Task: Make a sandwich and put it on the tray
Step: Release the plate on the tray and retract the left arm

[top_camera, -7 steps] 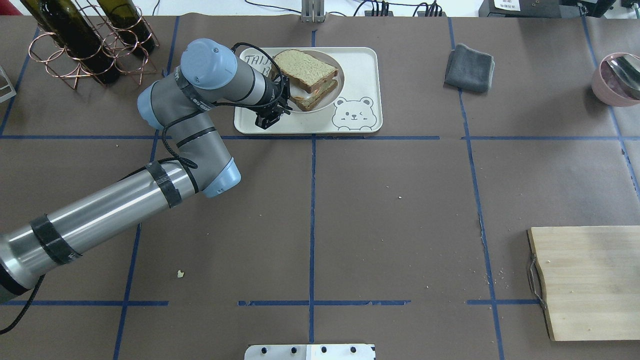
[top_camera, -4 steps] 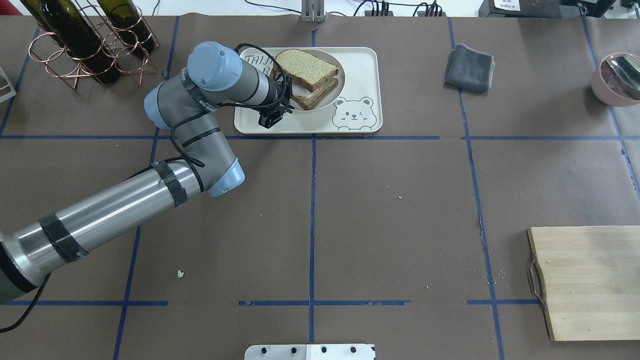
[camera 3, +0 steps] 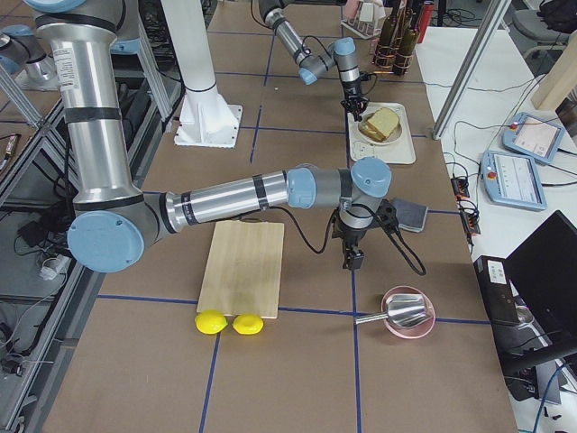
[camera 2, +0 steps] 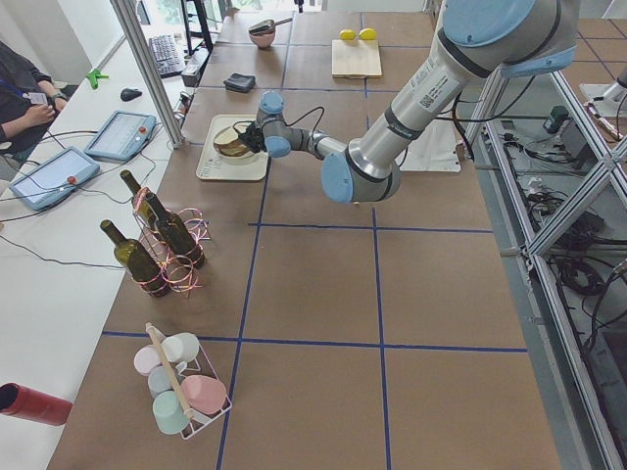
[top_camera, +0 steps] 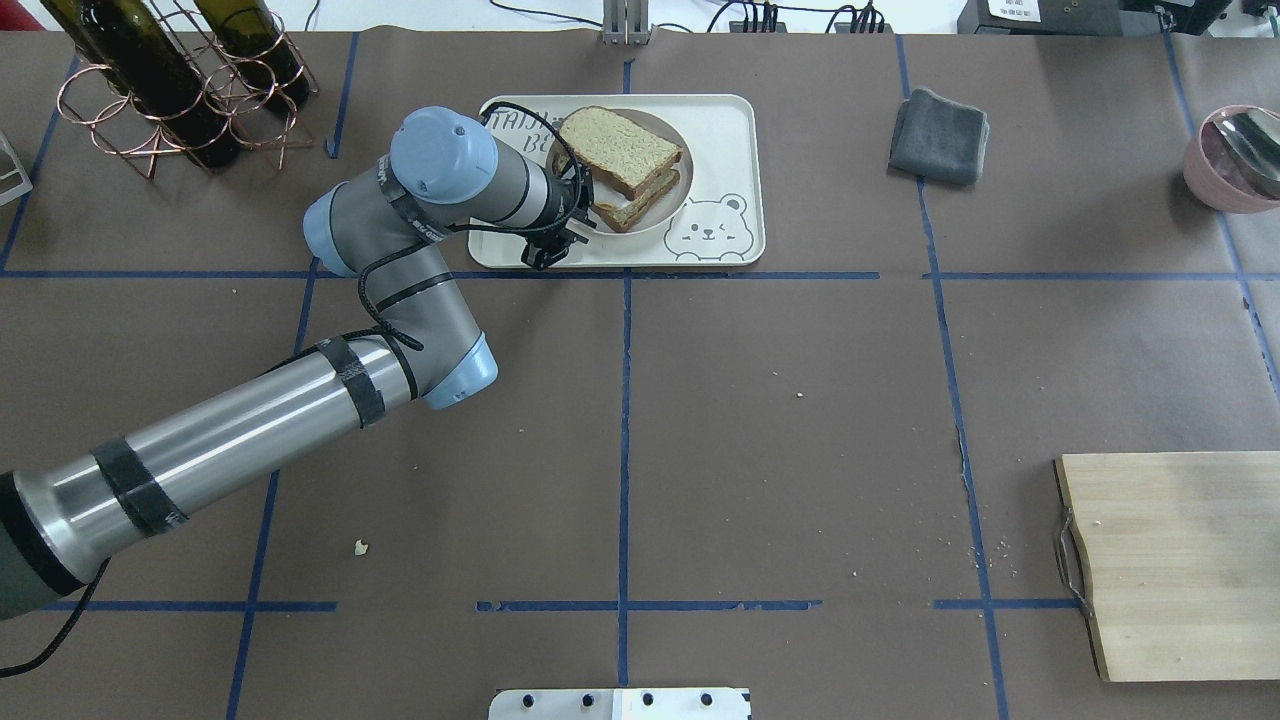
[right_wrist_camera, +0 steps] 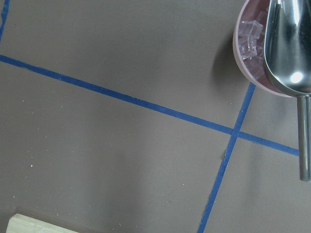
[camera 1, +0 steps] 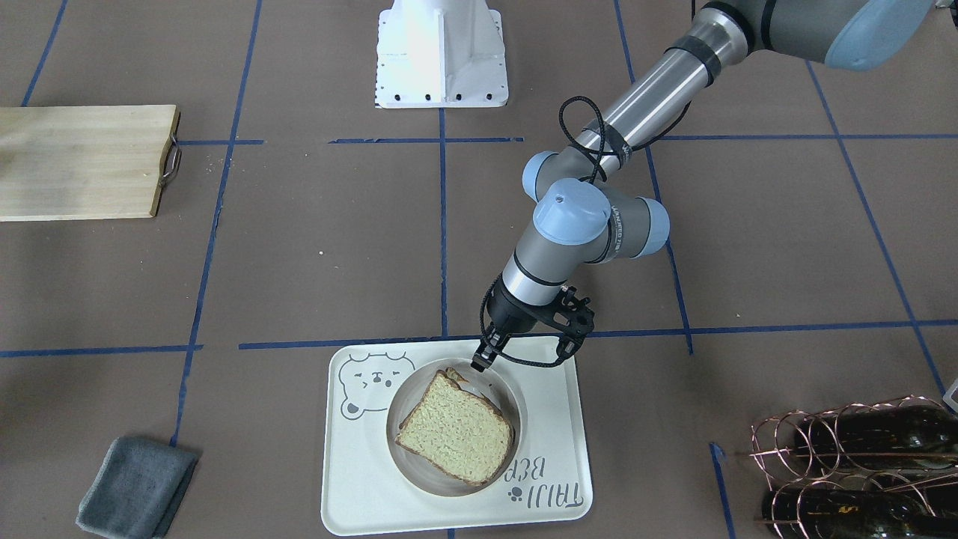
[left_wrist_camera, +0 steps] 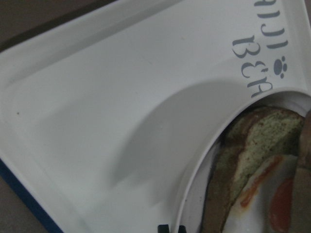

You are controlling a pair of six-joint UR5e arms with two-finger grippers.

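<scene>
The sandwich [top_camera: 620,150] is two tan bread slices with a white egg and orange yolk [left_wrist_camera: 272,194] between them. It lies on a round white plate [top_camera: 672,200] that rests on the cream bear tray [top_camera: 720,130] at the table's far side. It also shows in the front-facing view [camera 1: 456,427]. My left gripper [camera 1: 479,364] is at the plate's near rim beside the sandwich corner. Its jaws look shut on the rim, and they show at the bottom of the left wrist view [left_wrist_camera: 170,228]. My right gripper [camera 3: 353,262] hangs over bare table by the pink bowl; I cannot tell its state.
A wooden board [top_camera: 1180,560] with a metal handle lies at the near right. A grey cloth [top_camera: 938,135] lies right of the tray. A pink bowl with a metal scoop [top_camera: 1235,155] is at the far right, and a wine bottle rack [top_camera: 170,80] at the far left.
My left arm has come down a little. The plate with the sandwich has shifted slightly toward the robot on the tray.
</scene>
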